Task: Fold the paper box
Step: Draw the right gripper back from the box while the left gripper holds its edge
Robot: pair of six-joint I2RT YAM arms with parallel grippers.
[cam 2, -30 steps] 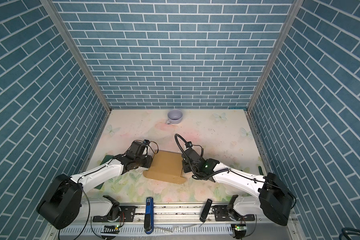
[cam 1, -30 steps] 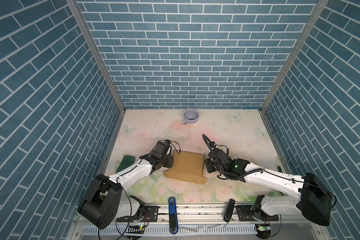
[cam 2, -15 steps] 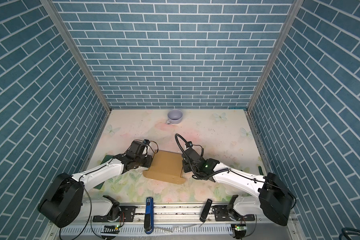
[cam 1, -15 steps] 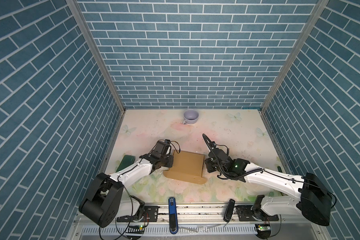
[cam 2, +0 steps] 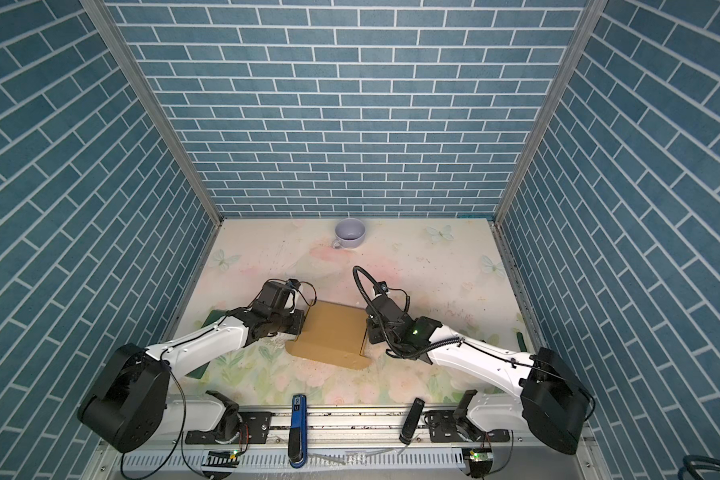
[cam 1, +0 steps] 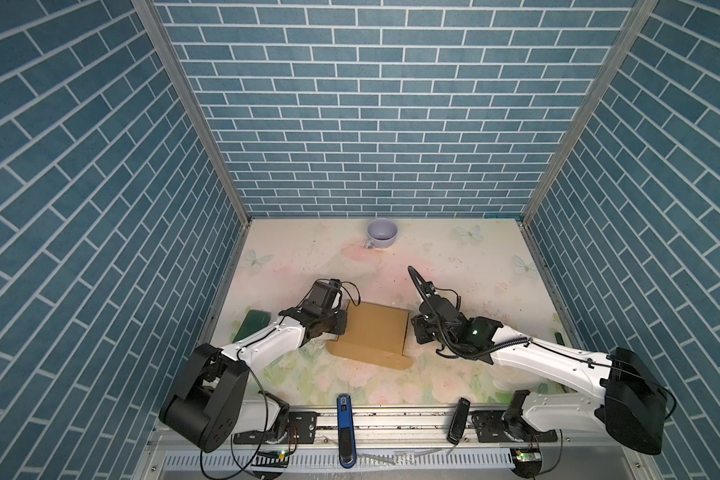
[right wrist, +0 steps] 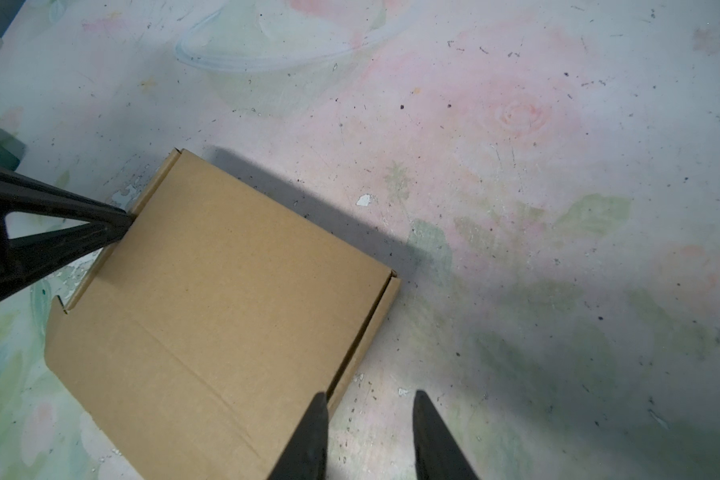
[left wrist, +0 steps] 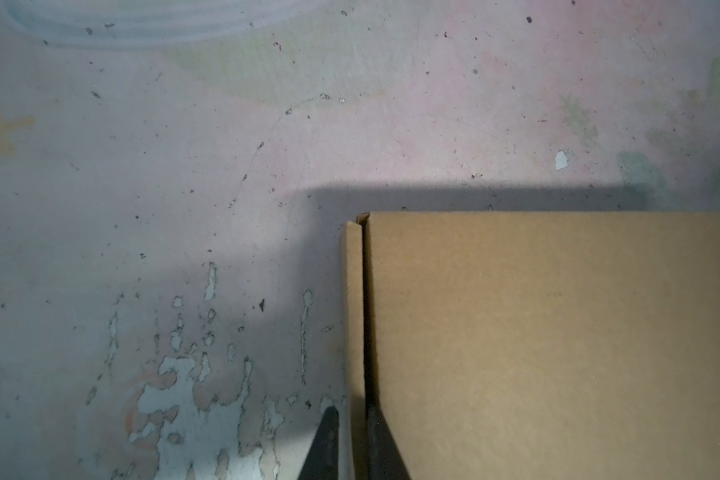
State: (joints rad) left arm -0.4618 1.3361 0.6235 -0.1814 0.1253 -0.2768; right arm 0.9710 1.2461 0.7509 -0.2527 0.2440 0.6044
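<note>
The paper box (cam 1: 373, 334) (cam 2: 333, 332) is plain brown cardboard. It lies in the middle of the table with its lid down and a front flap flat on the surface. My left gripper (cam 1: 344, 328) (left wrist: 352, 409) is at its left side. It is shut on the thin upright side wall (left wrist: 353, 316), one finger outside and one in the slit under the lid. My right gripper (cam 1: 412, 332) (right wrist: 370, 394) stands open at the box's right side. One finger is over the lid's edge, the other over bare table. The box (right wrist: 225, 299) is partly seen in the right wrist view.
A lilac cup (cam 1: 382, 234) (cam 2: 350, 233) stands at the back. A dark green flat board (cam 1: 254, 326) lies at the left wall, partly under the left arm. Brick-pattern walls close three sides. A blue tool (cam 1: 344, 415) and a black one (cam 1: 458, 419) lie on the front rail.
The left gripper's jaws have drawn together on the box's left side wall. Both arms and the box have hardly shifted.
</note>
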